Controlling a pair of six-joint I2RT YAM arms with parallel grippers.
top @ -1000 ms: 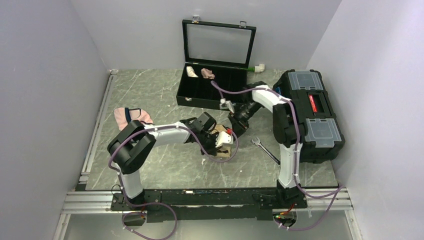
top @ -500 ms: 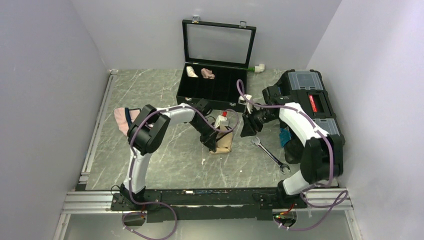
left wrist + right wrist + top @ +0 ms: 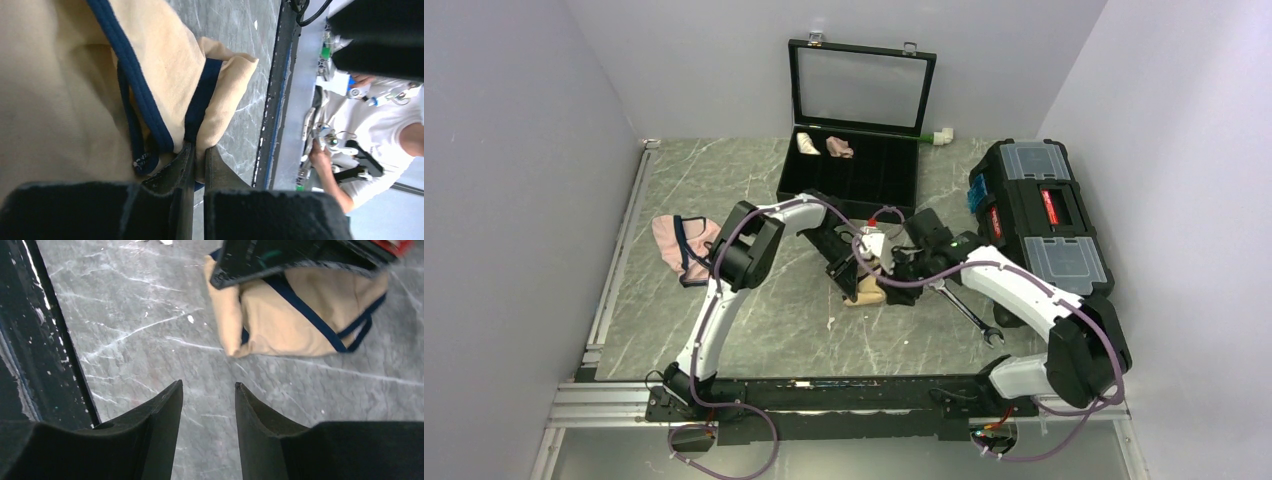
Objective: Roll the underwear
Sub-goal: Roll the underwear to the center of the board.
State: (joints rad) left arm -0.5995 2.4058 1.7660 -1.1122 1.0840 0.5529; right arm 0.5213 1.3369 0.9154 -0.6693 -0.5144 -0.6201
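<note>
**Grip on tan underwear (image 3: 871, 293) by left hand (image 3: 852, 283); right hand (image 3: 894, 275) parted**

Pink underwear (image 3: 682, 246) with dark edging lies flat near the left edge of the grey marbled tabletop (image 3: 754, 330), well apart from everything else. The left arm reaches from there toward the middle. In the left wrist view, the left hand (image 3: 199, 150) has its fingers (image 3: 181, 162) drawn almost together, and a folded edge of the tan underwear (image 3: 60, 100) with its navy trim is clamped between them.

The tan underwear lies bunched on the middle of the tabletop, in front of an open black case (image 3: 849, 185). The case's lid stands upright, and two small fabric rolls (image 3: 807, 143) sit in its rear left compartments.

Just right of the fabric, the right hand (image 3: 207, 390) is low over the tabletop with its fingers (image 3: 167, 410) parted. Only marble shows between them, and the tan underwear (image 3: 295, 315) lies a little ahead of the tips, not touching them.

A wrench (image 3: 969, 312) lies further right on the tabletop. A black toolbox (image 3: 1039, 215) stands at the far right.
</note>
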